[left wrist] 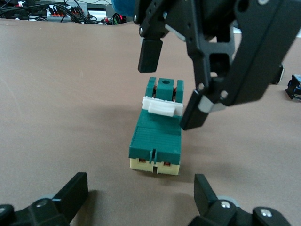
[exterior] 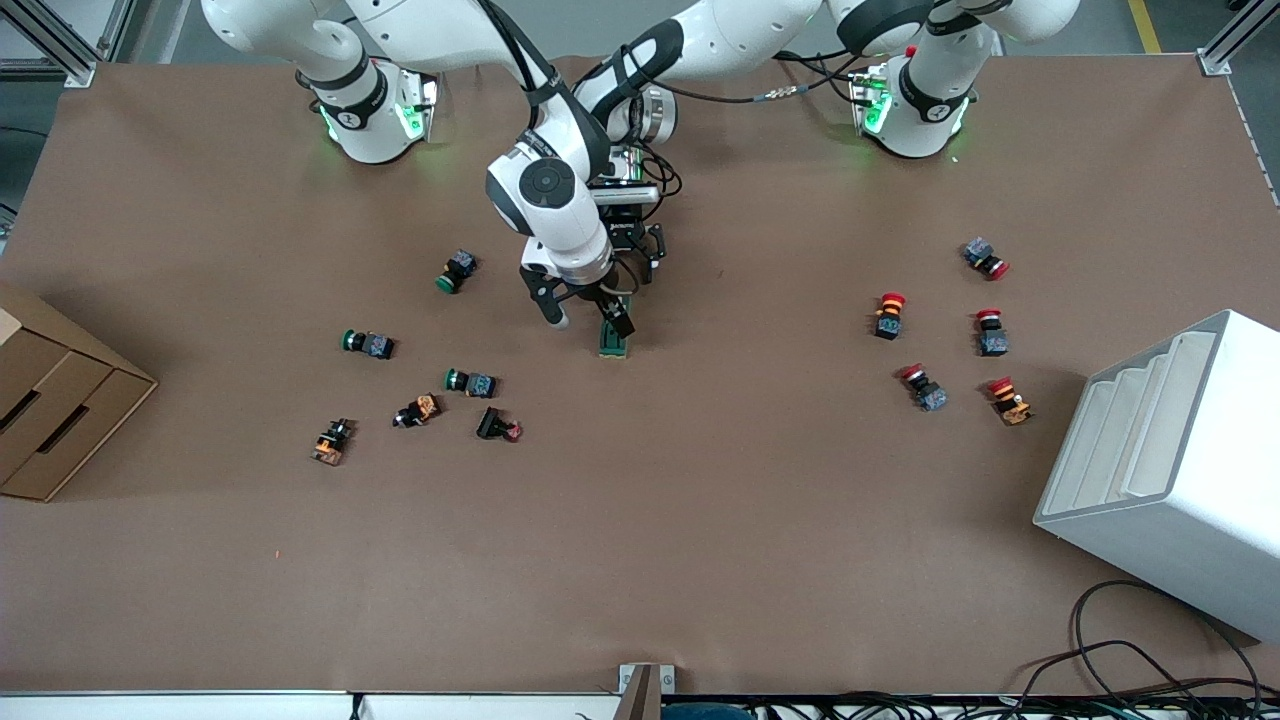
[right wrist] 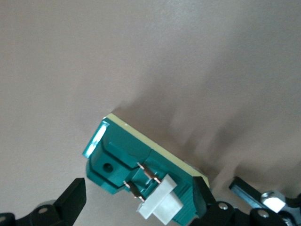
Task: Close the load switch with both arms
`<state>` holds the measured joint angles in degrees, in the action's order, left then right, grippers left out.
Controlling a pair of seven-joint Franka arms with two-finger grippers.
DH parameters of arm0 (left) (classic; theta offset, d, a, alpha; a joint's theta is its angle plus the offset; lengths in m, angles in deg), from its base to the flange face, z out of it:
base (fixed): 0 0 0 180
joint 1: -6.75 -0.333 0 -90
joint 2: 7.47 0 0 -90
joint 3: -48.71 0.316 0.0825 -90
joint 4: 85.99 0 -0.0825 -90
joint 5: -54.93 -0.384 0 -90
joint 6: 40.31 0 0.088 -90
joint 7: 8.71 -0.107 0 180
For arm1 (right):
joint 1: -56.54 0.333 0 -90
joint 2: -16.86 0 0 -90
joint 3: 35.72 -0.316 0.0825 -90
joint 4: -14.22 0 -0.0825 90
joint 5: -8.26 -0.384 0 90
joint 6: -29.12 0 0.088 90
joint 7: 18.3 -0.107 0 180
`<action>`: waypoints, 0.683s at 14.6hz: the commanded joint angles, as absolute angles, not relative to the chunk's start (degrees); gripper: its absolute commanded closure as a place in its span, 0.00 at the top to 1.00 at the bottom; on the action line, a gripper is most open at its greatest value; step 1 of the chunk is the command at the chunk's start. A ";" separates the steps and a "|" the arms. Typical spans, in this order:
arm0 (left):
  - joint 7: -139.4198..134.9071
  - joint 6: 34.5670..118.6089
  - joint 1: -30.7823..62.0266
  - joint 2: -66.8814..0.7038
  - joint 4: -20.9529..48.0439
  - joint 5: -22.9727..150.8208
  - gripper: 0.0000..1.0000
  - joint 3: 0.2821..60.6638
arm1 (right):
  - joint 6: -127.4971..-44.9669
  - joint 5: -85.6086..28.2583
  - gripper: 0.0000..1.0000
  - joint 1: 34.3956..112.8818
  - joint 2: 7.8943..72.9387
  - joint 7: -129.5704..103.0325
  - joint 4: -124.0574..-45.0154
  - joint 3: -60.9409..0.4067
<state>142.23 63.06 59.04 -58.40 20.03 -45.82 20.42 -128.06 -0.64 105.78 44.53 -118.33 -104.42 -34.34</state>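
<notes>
Green load switch (left wrist: pixel 157 133) — both end effectors open beside it.

Brown paper-covered worktop (exterior: pixel 700 560) lying evenly lit, cardboard drawer box (exterior: pixel 50 400) sitting at the right arm's end, white stepped bin (exterior: pixel 1170 470) standing at the left arm's end, black cables (exterior: pixel 1130 660) trailing along the front edge, grey floor showing past the corners.

— What was on the brown table (exterior: pixel 700 560)?

— The green load switch (exterior: pixel 613 341) lay flat near the middle. Green and orange push buttons (exterior: pixel 470 382) were scattered toward the right arm's end, red ones (exterior: pixel 890 315) toward the left arm's end.

— Anything bigger?

— A cardboard box (exterior: pixel 50 410) sat at the right arm's end — a white stepped bin (exterior: pixel 1170 470) at the left arm's end.
</notes>
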 commanded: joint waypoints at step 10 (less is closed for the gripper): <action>148.62 64.45 60.10 -62.57 20.45 -45.61 1.00 19.88 | -132.51 0.00 1.00 107.60 45.96 -119.29 -104.61 -33.78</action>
<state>143.84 61.95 59.40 -58.67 20.18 -46.56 20.48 -131.83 -0.63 106.80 46.12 -118.35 -104.55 -34.34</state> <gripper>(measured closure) 0.000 0.000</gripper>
